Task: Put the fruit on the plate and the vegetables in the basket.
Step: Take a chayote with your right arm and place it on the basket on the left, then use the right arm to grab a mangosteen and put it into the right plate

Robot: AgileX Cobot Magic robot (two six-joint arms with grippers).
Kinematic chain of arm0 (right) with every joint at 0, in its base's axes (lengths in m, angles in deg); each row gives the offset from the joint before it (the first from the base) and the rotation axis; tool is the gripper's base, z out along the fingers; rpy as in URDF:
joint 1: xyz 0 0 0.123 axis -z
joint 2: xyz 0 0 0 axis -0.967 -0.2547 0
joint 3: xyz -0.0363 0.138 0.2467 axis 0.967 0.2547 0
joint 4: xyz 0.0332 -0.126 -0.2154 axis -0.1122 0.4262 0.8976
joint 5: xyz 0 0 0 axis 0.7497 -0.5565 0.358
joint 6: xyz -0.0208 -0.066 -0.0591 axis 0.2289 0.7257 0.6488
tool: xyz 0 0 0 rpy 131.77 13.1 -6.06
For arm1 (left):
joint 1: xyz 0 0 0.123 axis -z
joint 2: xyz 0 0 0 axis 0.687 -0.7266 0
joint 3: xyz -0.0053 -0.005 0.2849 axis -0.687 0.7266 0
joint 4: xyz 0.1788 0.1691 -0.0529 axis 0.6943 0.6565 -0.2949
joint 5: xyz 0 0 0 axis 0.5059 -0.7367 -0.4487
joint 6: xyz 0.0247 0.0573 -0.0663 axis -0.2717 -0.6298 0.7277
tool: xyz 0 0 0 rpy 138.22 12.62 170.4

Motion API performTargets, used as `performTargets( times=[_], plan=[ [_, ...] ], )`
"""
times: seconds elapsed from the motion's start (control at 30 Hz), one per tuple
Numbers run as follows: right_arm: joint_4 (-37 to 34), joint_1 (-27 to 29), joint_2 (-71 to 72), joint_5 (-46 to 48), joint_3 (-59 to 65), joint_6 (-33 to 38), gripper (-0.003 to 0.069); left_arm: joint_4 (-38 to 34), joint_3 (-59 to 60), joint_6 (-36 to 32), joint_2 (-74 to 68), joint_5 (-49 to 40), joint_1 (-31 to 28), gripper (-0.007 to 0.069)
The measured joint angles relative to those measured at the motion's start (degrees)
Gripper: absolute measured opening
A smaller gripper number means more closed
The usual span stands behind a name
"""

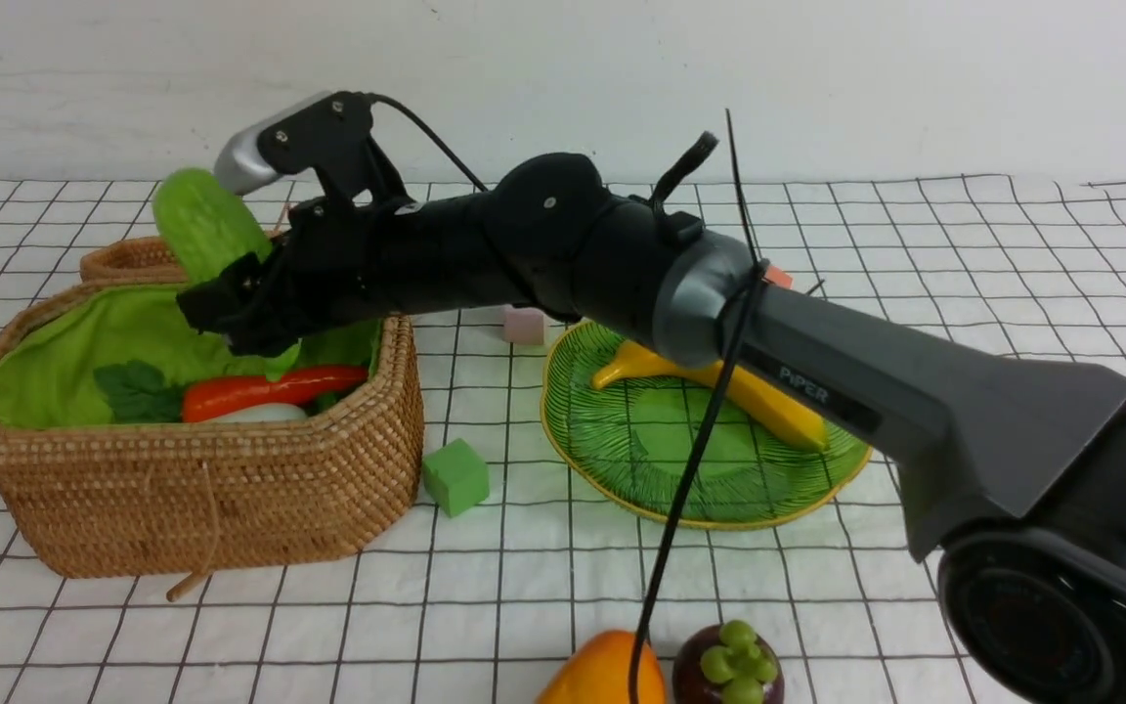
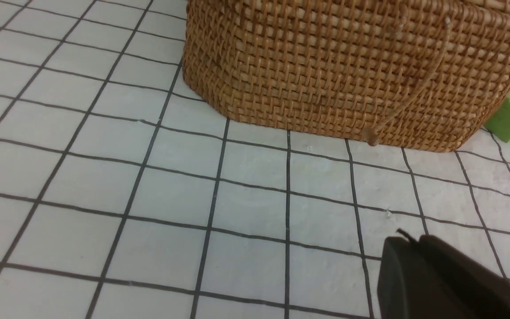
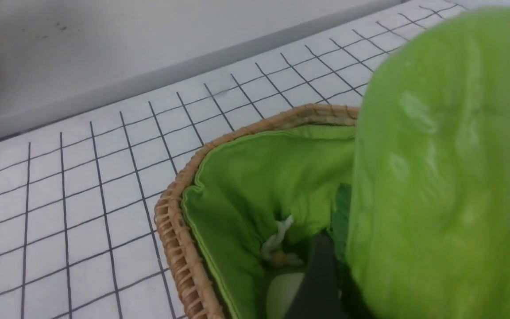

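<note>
**Hidden or cut off.**
- Mango (image 1: 594, 675) and mangosteen (image 1: 731, 667): side by side on the worktop (image 1: 964, 254) at the near edge of the front view. Their lower parts are out of frame, and both lie well apart from the plate (image 1: 622, 469).
- Banana (image 1: 768, 406): its middle is covered by the right arm (image 1: 866, 391).
- Pink foam cube (image 1: 524, 326): partly behind the same arm, just beyond the plate.
- Orange-red scrap (image 1: 778, 277): shows past the arm, too little of it to name.
- Radish (image 1: 260, 414): only a white sliver above the wall of the basket (image 1: 231, 489).
- Left gripper (image 2: 410, 248): seen only in its own wrist view as a dark blunt tip low over the worktop. Its jaws are together, near the basket's outer wall.

**In the way.**
- Right arm: lies across the scene from near right to far left.
- Black cable (image 1: 690, 460): hangs from the arm in front of the plate and the mango.
- Green foam cube (image 1: 455, 476): on the worktop between basket and plate.

**Containers.**
- Basket: green cloth lining, with the lid (image 1: 128, 259) lying behind it. It holds the red pepper and the radish, with dark leaves at the pepper's left end.
- Cucumber (image 1: 206, 230): in the air above the basket's opening, tilted, with its lower end at the right gripper (image 1: 226, 298). I cannot tell whether the jaws clamp it or stand loose around it. It is blurred in the right wrist view.
- Plate: holds the banana.
</note>
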Motion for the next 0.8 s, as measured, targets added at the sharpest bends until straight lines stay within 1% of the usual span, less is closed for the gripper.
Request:
performTargets(
  times=[0.03, 0.07, 0.1, 0.17, 0.23, 0.27, 0.3, 0.37, 0.4, 0.43, 0.47, 0.5, 0.53, 0.57, 0.6, 0.63, 0.67, 0.7, 0.77, 0.8],
  plan=[
    [0.10, 0.00, 0.00, 0.21, 0.00, -0.02, 0.0586, 0.00, 0.00, 0.00, 0.00, 0.00, 0.00, 0.0020],
    [1.51, 0.37, 0.38, 2.29, 0.00, -0.07, 0.0639, 0.00, 0.00, 0.00, 0.00, 0.00, 0.00, 0.0020],
    [3.48, 0.66, 1.28, 4.77, 0.00, -0.48, 0.0664, 0.00, 0.00, 0.00, 0.00, 0.00, 0.00, 0.0020],
    [7.05, 1.65, 3.24, 9.10, 0.00, -2.14, 0.0675, 0.00, 0.00, 0.00, 0.00, 0.00, 0.00, 0.0020],
    [12.56, 3.27, 6.97, 15.28, 0.00, -7.62, 0.0671, 0.00, 0.00, 0.00, 0.00, 0.00, 0.00, 0.0020],
    [13.17, 3.46, 6.97, 15.92, 0.00, -7.62, 0.0670, 0.00, 0.00, 0.00, 0.00, 0.00, 0.00, 0.0020],
    [15.06, 4.31, 8.63, 18.67, 0.00, -9.91, 0.0667, 0.00, 0.00, 0.00, 0.00, 0.00, 0.00, 0.0020],
    [25.63, 7.29, 14.31, 29.02, -0.36, -18.67, 0.0653, 0.00, 0.00, 0.00, 0.00, 0.00, 0.00, 0.0020],
    [29.84, 8.40, 16.38, 33.25, -0.53, -21.70, 0.0648, 0.00, 0.00, 0.00, 0.00, 0.00, 0.00, 0.0020],
    [32.42, 9.20, 17.95, 35.55, -0.52, -22.85, 0.0646, 0.00, 0.00, 0.00, 0.00, 0.00, 0.00, 0.0020],
    [37.61, 10.12, 19.94, 38.83, -0.52, -26.74, 0.0643, 0.00, 0.00, 0.00, 0.00, 0.00, 0.00, 0.0020],
    [38.46, 10.28, 19.94, 39.22, -0.52, -27.34, 0.0643, 0.00, 0.00, 0.00, 0.00, 0.00, 0.00, 0.0020],
    [46.04, 11.57, 22.94, 41.13, 0.92, -33.26, 0.0639, 0.00, 0.00, 0.00, 0.00, 0.00, 0.00, 0.0020],
    [48.39, 12.01, 24.40, 41.37, 2.21, -34.86, 0.0637, 0.00, 0.00, 0.00, 0.00, 0.00, 0.00, 0.0020],
    [50.29, 12.38, 25.52, 41.52, 3.83, -36.90, 0.0634, 0.00, 0.00, 0.00, 0.00, 0.00, 0.00, 0.0020],
    [52.15, 12.51, 27.18, 41.70, 6.84, -40.38, 0.0629, 0.00, 0.00, 0.00, 0.00, 0.00, 0.00, 0.0020],
    [52.71, 12.63, 28.02, 41.75, 9.24, -42.34, 0.0624, 0.00, 0.00, 0.00, 0.00, 0.00, 0.00, 0.0020],
    [52.77, 12.66, 28.58, 41.75, 9.88, -42.83, 0.0624, 0.00, 0.00, 0.00, 0.00, 0.00, 0.00, 0.0020],
    [51.81, 12.78, 31.92, 41.85, 20.11, -49.68, 0.0603, 0.00, 0.00, 0.00, 0.00, 0.00, 0.00, 0.0020],
    [51.60, 12.78, 32.17, 41.85, 20.90, -49.68, 0.0602, 0.00, 0.00, 0.00, 0.00, 0.00, 0.00, 0.0021]
  ],
)
